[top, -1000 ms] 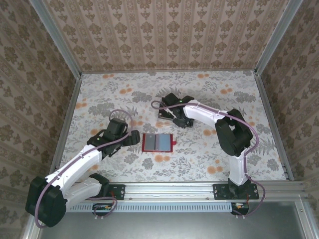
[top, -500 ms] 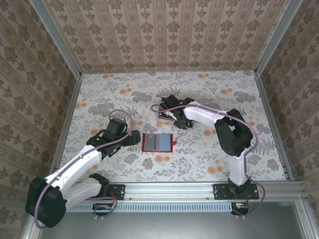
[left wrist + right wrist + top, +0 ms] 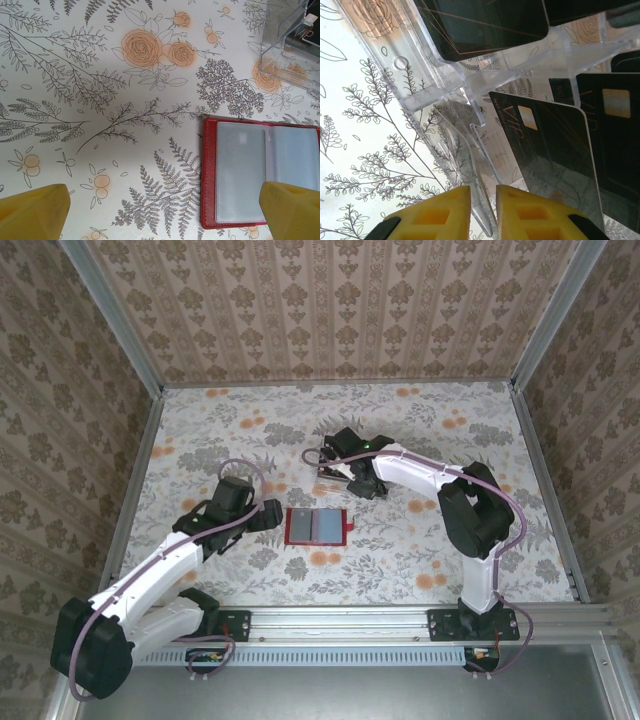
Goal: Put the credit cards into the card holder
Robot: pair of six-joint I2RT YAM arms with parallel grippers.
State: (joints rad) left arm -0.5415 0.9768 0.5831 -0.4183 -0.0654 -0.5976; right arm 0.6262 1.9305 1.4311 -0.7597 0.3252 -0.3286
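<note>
You see the card holder [image 3: 209,175] as red, leather-like material with a stitched edge, and its pockets [image 3: 240,170] as cloudy, faintly shiny clear plastic. Your credit cards [image 3: 555,145] look like smooth, glossy black plastic with pale metallic print. The rack [image 3: 445,85] is hard, glass-clear plastic, and the tabletop [image 3: 100,75] has a matt floral print.

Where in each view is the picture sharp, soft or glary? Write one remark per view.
Top external: even light, faint shadows, the open red card holder sharp. Left wrist: table print crisp, the left gripper soft at the bottom corners. Right wrist: the clear plastic rack bends the print behind it, black credit cards readable, the right gripper slightly blurred.
</note>
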